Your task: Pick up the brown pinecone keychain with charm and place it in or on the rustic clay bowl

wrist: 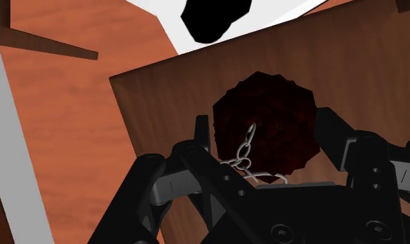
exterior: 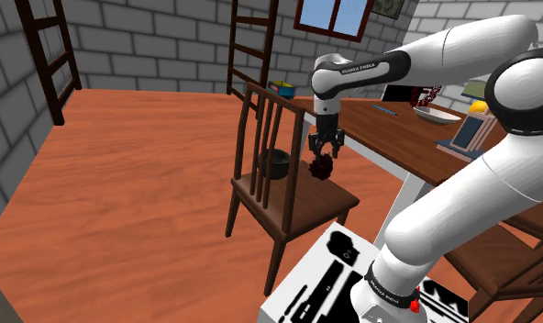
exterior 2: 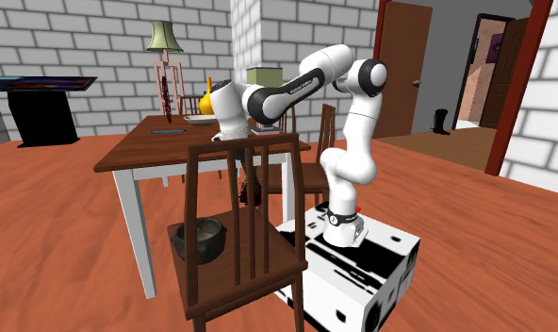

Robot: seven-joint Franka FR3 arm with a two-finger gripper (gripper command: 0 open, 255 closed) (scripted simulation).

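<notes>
the gripper (exterior: 322, 156) is clamped on the pinecone (exterior: 322, 170), which hangs above the chair (exterior: 302, 200) seat, just beside the bowl (exterior: 275, 163). the carry step looks underway; next it likely needs to move over the bowl, then release.
</notes>
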